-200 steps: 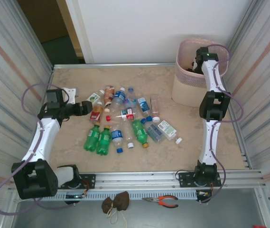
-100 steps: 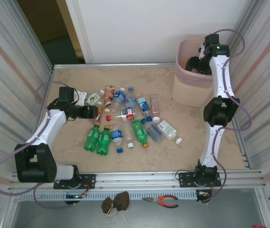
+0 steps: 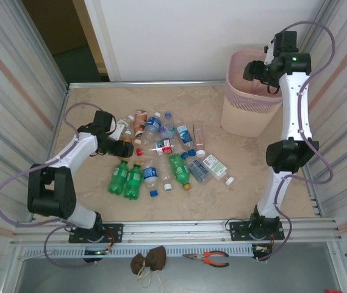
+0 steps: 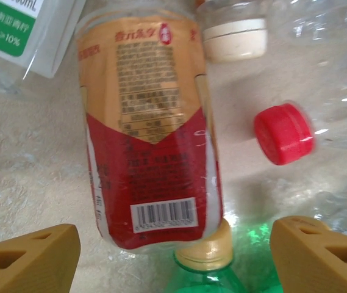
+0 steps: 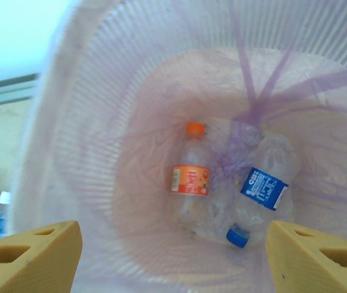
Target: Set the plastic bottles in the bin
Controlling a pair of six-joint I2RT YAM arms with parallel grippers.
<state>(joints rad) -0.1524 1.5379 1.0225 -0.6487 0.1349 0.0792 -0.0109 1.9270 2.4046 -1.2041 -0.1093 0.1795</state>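
— What carries it all?

— A beige, mottled tabletop point(image 3: 179, 104). The tall pale pink plastic bin point(image 3: 240, 116) stands at its far right corner, lined with a thin translucent bag.

— And the arms?

— The right tool point(image 3: 253, 72) hangs over the bin's mouth. From its wrist camera, the right tool point(image 5: 173, 256) has its yellow fingers spread wide with nothing between them, looking at a slant into the bin point(image 5: 100, 122).

— The left one?

— The left tool point(image 3: 124, 139) is low at the left edge of the scattered plastic bottles point(image 3: 161, 152), which lie mid-tabletop, well apart from the bin. Close up, the left tool point(image 4: 173, 253) is also wide, a finger on either side of a clear bottle with a red and tan label point(image 4: 152, 146), touching neither side of it.

— Anything in the bin?

— Two lie at the bottom: a clear bottle with a blue label and blue cap point(image 5: 264, 186), and beside it a bottle with an orange label and orange cap point(image 5: 190, 177).

— Smaller details?

— A green bottle's yellow cap point(image 4: 207, 250) sits at the red-labelled bottle's base. A red cap point(image 4: 283, 133) on a clear bottle lies to its right.
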